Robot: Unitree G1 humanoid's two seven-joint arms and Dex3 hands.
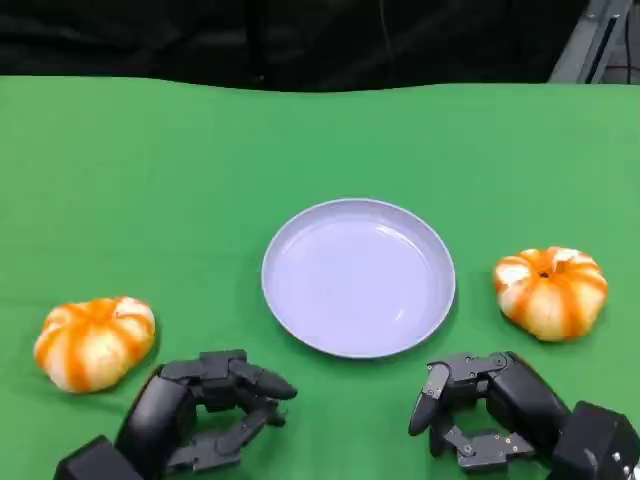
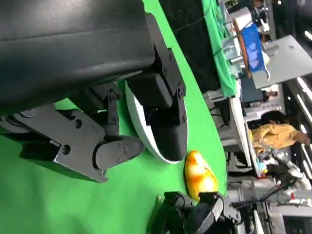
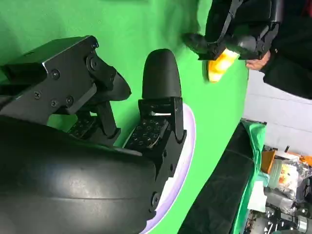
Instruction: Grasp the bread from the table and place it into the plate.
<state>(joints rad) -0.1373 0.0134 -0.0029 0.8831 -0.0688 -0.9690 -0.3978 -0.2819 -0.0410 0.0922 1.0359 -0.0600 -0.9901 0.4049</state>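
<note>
Because neither hand holds anything, both pumpkin-shaped breads lie on the green tablecloth, and the lavender plate carries nothing. Taking the plate as the landmark: the left bread lies well apart from it on the robot's left and slightly nearer the robot; the right bread lies near it on the robot's right, about level with the plate's centre.

The left hand rests low over the cloth nearer the robot than the plate, just beside the left bread, fingers apart and loosely curved, enclosing nothing. The right hand sits nearer the robot than the right bread, fingers likewise apart and unloaded. This symmetric layout (one bread per hand, plate between) appears intended to let each hand reach its own bread and carry it inward over the rim.

In the left wrist view the left hand's fingers point toward the plate, with the right bread and right hand beyond it.

The surface is a plain green cloth, slightly rippled at its far edge. Behind it hangs dark material. The wrist views show a cluttered workshop and a person standing beyond the table.
</note>
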